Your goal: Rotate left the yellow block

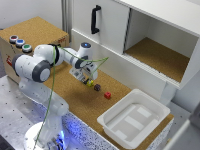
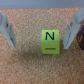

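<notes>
Yellow block [image 2: 50,41], bright cube, dark "N" on one face, bar on the next, between wide-spread fingers [image 2: 8,30]

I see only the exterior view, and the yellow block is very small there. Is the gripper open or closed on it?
Observer: Open. In the wrist view the gripper has one finger on each side of the yellow block, touching neither side.
Operator: Is the block marked?
Observer: Yes, one face shows a dark letter N and the next a bar.
Operator: And the purple block?
Observer: The purple block lies close beside the yellow one, partly hidden behind one finger.
</notes>
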Controlling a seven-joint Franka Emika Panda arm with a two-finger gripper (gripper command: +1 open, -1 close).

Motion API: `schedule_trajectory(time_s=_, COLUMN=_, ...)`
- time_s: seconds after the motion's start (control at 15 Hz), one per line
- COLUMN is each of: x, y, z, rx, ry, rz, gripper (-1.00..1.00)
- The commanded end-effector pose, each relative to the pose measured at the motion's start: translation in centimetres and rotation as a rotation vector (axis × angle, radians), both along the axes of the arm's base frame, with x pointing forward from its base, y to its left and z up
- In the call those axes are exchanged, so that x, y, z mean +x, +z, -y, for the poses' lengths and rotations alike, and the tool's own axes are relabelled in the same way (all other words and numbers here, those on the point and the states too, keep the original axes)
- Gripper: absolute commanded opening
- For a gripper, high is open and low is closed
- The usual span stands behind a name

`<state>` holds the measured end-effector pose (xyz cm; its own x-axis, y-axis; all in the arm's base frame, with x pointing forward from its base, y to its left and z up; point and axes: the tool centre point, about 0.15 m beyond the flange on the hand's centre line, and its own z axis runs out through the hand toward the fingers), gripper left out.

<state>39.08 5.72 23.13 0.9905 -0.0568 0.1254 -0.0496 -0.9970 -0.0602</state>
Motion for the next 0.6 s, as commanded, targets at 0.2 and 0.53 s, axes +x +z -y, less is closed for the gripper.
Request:
schedule_trajectory(time_s=0.2, x=2.7, y=-1.9, z=1.0, rx=0.011, ry=0.034, rz=-0.061, gripper=-1.00)
schedule_trajectory(time_s=0.53, x=3.2, y=-2.7, z=2.1, rx=-0.025, ry=0.053, rz=-0.082, gripper=-1.00)
